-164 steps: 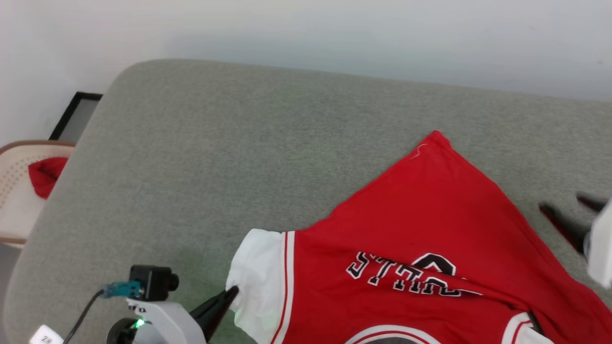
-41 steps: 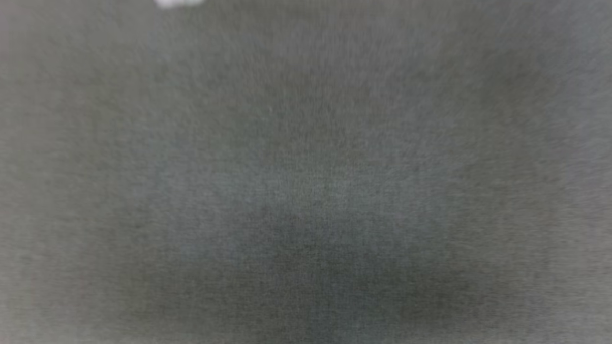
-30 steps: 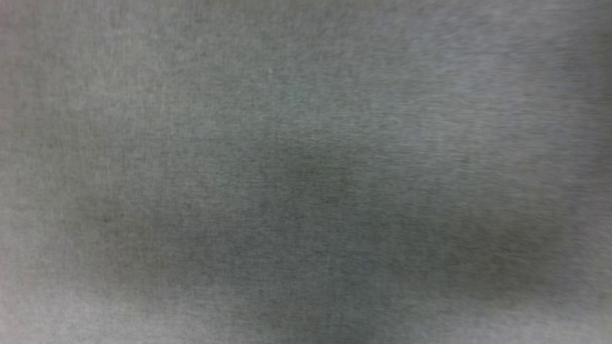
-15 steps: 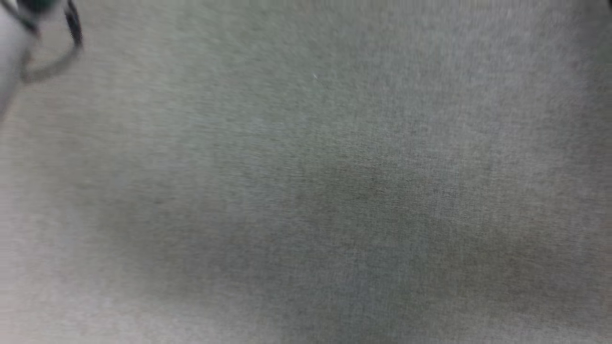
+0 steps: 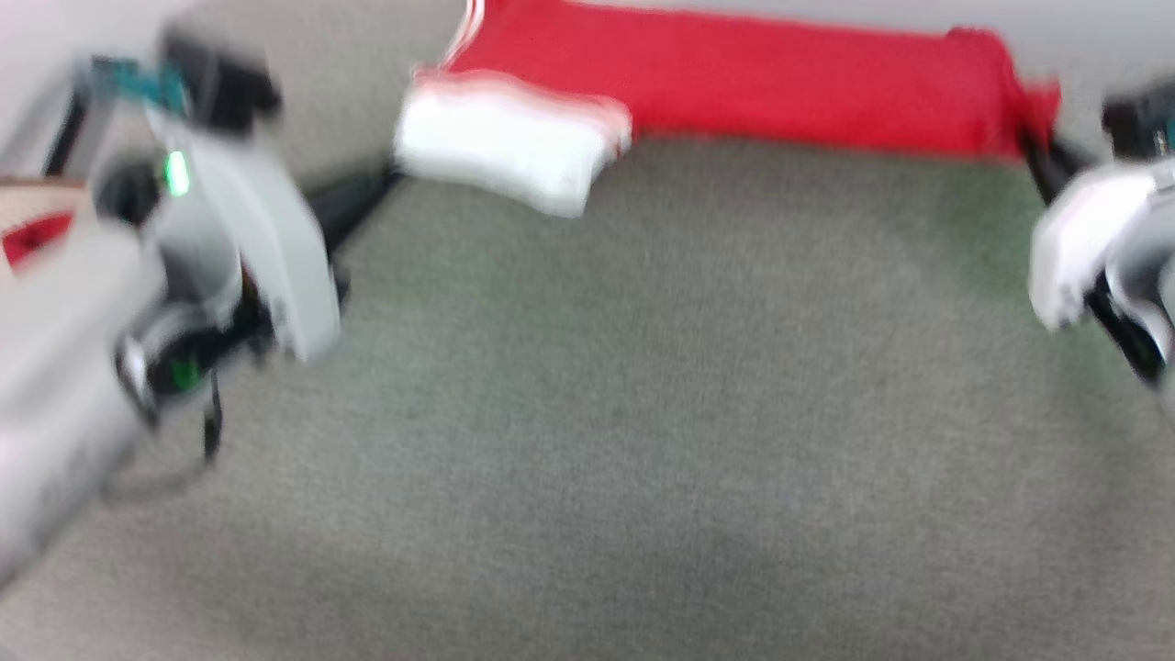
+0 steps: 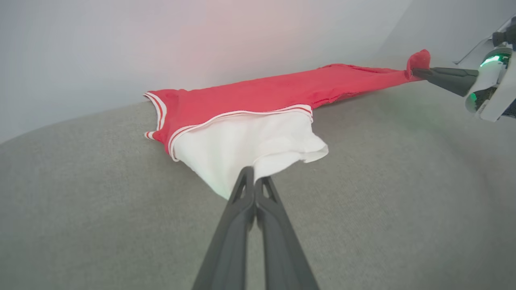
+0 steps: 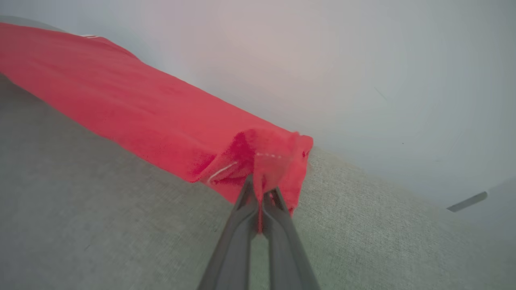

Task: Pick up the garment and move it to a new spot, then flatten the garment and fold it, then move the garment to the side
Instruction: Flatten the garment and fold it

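The garment, a red jersey with a white sleeve, hangs stretched between my two grippers across the far side of the grey cushion. My left gripper is shut on the white sleeve's edge; its wrist view shows the sleeve pinched at the fingertips. My right gripper is shut on a bunched red corner, with the red body running away to the left. The other arm's gripper grips the red end in the left wrist view. The chest print is hidden.
A pale wall rises right behind the cushion's far edge. At the left edge of the blurred head view sits a cream basket with a small red cloth. The near part of the grey cushion lies bare.
The head camera has swung up from a close view of bare grey cushion; both arms and the stretched garment have come into the picture.
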You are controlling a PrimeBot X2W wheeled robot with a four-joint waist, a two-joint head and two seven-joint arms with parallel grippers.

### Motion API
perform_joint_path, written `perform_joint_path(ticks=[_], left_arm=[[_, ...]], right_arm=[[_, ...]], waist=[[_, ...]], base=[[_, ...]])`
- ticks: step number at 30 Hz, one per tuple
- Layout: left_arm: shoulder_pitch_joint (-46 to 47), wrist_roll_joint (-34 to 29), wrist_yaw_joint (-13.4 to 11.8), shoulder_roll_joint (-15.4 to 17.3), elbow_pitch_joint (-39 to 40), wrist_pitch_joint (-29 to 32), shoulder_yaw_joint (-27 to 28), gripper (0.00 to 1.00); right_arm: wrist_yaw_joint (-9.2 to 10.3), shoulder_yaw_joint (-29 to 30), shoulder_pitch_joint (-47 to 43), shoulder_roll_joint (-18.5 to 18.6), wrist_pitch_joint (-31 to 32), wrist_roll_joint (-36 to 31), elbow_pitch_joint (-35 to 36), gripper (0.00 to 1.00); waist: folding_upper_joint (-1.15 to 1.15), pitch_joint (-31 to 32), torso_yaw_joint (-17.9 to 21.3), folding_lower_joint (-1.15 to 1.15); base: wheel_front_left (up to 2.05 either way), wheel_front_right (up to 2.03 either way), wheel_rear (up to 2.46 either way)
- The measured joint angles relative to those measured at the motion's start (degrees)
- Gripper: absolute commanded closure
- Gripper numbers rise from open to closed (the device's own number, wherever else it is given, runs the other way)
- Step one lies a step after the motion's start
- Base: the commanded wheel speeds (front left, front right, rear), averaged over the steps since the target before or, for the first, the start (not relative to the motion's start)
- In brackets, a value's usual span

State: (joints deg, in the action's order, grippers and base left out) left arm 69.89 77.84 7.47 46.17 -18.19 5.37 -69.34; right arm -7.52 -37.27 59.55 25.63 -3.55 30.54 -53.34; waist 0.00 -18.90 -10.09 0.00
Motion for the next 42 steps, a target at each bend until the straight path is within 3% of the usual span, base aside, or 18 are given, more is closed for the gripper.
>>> perform_joint_path(ticks=[8, 15, 21, 31, 36, 42], left_arm=[[-17.1, 2.7, -7.3, 8.0, 15.5, -2.7, -2.5, 1.0], [-29.4, 4.4, -14.9, 13.7, 26.4, -6.7, -3.3, 1.0], [-38.0, 7.4, -20.1, 17.1, 32.4, -9.3, -3.7, 1.0], [-49.0, 12.0, -27.0, 19.8, 38.6, -11.1, -4.0, 1.0], [-48.7, 11.0, -29.0, 22.0, 41.8, -10.7, -3.4, 1.0], [-41.5, 5.9, -29.8, 25.4, 44.2, -6.6, -0.8, 1.0]], right_arm=[[0.0, -6.5, -17.8, 14.8, 6.8, 14.3, 19.0, 1.0], [-0.01, -6.3, -31.4, 21.7, 9.3, 19.8, 30.1, 1.0], [-0.01, -4.7, -42.2, 24.9, 11.7, 23.1, 37.4, 1.0], [-0.01, 0.2, -55.3, 27.8, 15.2, 25.9, 44.8, 1.0], [-0.01, 4.0, -57.8, 27.6, 16.5, 25.7, 48.0, 1.0], [-0.01, 9.2, -57.3, 25.5, 19.3, 22.5, 51.6, 1.0]], waist=[[0.0, 8.5, 0.2, 0.0], [0.0, 13.0, 0.7, 0.0], [0.0, 14.1, 1.2, 0.0], [0.0, 12.9, 1.2, 0.0], [0.0, 12.1, 1.5, 0.0], [0.0, 10.8, 2.5, 0.0]], base=[[0.0, 0.0, 0.0], [0.0, 0.0, 0.0], [0.0, 0.0, 0.0], [0.0, 0.0, 0.0], [0.0, 0.0, 0.0], [0.0, 0.0, 0.0]])
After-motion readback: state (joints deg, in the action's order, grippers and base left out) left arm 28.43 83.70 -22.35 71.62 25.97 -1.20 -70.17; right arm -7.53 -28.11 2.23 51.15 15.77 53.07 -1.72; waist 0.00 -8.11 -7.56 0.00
